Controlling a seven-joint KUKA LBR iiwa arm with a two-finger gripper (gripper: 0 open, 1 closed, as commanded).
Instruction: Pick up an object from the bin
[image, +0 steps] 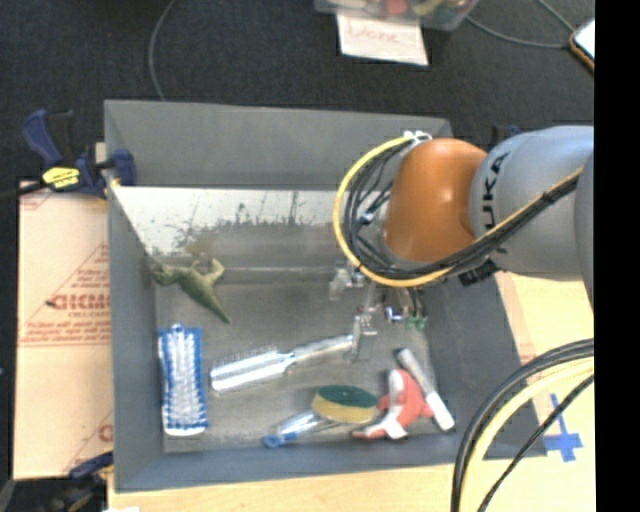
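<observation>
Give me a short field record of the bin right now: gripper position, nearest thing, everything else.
gripper: low in the bin, right of centre, over the handle end of the clear brush
grip: cannot tell
nearest thing: clear brush, lying flat mid-bin, bristles to the left
front right heap: white marker, red and white toy, yellow and green oval pad
left side: blue and white brush, lying alone
back left: green toy dinosaur, near the back wall
</observation>
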